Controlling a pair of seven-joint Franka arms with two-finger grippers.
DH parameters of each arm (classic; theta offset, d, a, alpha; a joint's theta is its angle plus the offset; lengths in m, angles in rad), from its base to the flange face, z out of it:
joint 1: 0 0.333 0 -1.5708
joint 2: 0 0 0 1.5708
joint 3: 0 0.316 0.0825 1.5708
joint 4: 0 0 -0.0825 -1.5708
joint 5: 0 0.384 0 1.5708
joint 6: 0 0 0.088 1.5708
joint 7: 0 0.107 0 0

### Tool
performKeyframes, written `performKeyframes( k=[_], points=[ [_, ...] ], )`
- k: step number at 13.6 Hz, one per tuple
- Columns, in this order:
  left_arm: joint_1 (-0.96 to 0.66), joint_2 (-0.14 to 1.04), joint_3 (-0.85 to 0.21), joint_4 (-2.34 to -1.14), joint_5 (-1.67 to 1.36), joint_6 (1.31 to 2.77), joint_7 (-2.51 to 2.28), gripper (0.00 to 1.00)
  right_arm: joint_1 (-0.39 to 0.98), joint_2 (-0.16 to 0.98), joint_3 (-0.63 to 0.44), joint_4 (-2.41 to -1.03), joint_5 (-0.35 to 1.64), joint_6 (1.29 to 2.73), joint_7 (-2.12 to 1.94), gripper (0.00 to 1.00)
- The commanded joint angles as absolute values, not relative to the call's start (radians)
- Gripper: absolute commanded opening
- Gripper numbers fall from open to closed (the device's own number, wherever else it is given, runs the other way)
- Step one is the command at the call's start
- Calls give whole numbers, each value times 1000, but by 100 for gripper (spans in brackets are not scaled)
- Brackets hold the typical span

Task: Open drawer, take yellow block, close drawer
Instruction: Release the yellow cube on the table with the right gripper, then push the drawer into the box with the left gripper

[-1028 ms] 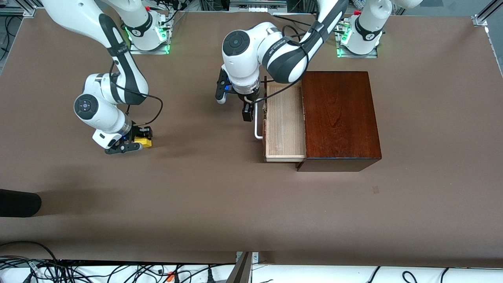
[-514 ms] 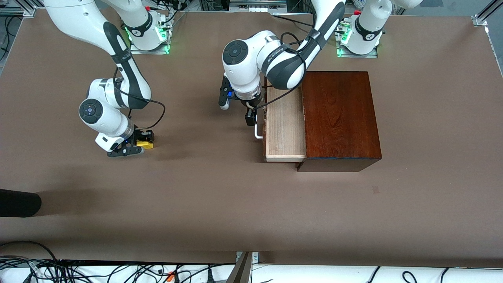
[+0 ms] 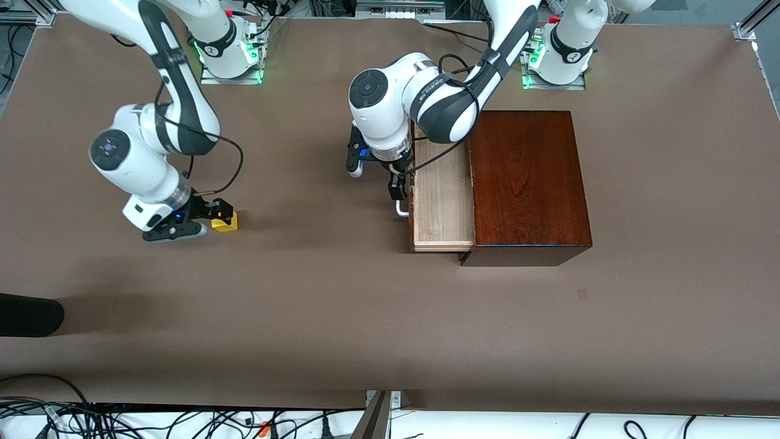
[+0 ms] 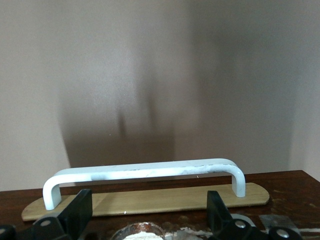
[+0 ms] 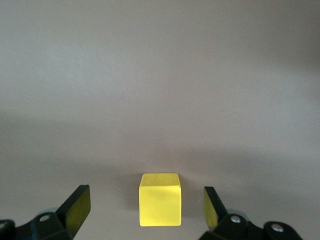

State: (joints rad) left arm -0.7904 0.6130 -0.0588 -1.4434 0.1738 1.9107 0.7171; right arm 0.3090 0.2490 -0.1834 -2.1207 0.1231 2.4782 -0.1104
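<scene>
Spread above the yellow block (image 5: 159, 206), the right gripper's (image 5: 146, 210) fingers (image 5: 76, 206) touch nothing: a clear gap shows on each side of the cube, which sits square on the brown table (image 3: 304, 305). The front view agrees, with the right gripper (image 3: 196, 219) raised well above the table toward the right arm's end and the yellow block (image 3: 225, 222) showing at its tip, resting on its own. That reads as a finished set-down, the block placed well apart from the box so it cannot get in the way of the closing.

The left gripper's (image 4: 147, 212) fingers (image 4: 80, 210) are also apart, pinching nothing; they stand just over the drawer front, with the white handle (image 4: 145, 171) crossing the span between them but not gripped. In the front view the left gripper (image 3: 397, 189) hangs at the front of the drawer (image 3: 443, 201), right by the handle (image 3: 400, 210), its arm reaching down from its base. The drawer is still pulled well out of the mahogany box (image 3: 527, 183), its pale tray open to view with nothing visible inside.

Judged from this, taking the block is done and only the closing remains. The left gripper's place at the drawer front suits a push inward; a push off the drawer's middle might skew the tray or slide the whole box.
</scene>
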Motion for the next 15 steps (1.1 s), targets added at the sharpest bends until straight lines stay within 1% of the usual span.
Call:
performKeyframes(
  k=[1,4,7,10,13,15],
  points=[
    [-759,594,-54,-1448,230,1856,727,100,287,132,-172,-2135,104,2390,-87,100],
    [-746,592,-52,-1448,232,1819,729,100,273,40,-172,-2071,101,2217,-86,100],
    [-723,588,-51,-1448,239,1763,729,100,242,2,-169,-1950,81,2006,-84,100],
    [-709,577,-49,-1448,270,1715,729,100,241,-3,-170,-1768,72,1771,-81,100],
    [-669,577,-51,-1454,276,1698,732,100,244,-3,-169,-1648,60,1660,-84,100],
    [-660,575,-51,-1473,276,1689,732,100,247,2,-169,-1618,60,1637,-86,100]
  ],
)
